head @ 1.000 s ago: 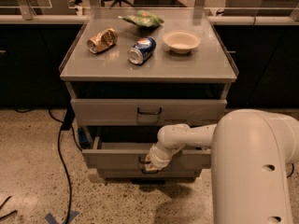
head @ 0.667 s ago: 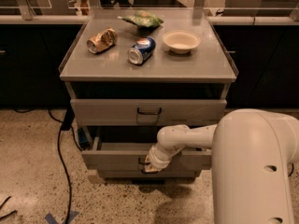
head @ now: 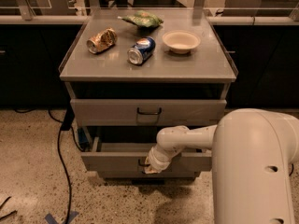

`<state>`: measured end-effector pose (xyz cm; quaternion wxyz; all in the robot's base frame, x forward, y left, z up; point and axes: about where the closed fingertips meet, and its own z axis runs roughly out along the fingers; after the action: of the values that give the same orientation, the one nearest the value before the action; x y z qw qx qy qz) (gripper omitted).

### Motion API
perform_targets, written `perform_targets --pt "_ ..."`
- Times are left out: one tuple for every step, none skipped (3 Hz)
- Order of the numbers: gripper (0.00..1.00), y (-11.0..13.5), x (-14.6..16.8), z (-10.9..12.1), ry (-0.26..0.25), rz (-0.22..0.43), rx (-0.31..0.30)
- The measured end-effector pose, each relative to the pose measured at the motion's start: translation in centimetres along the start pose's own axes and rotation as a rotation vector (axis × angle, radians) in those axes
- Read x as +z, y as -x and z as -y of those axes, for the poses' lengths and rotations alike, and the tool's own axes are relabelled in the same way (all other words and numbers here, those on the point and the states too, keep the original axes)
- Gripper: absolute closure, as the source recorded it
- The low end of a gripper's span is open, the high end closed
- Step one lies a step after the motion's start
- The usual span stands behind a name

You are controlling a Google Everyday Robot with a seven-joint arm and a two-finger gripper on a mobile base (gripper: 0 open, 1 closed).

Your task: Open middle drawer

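The middle drawer, directly behind the gripper, is partly drawn out; the gripper's closure cannot be told. A further straight outward pull is called for.

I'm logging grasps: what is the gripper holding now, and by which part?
The gripper is at the centre handle of the middle drawer, whose front is partly pulled out; whether it actually grips the handle cannot be told.
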<state>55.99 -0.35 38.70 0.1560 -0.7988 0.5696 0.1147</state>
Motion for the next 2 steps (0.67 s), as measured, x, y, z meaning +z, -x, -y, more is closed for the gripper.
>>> perform_targets --pt "1.00 0.41 -0.08 0.19 -0.010 -0.001 -0.013" --pt "1.00 0.36 -0.07 0.01 -0.011 -0.002 -0.010"
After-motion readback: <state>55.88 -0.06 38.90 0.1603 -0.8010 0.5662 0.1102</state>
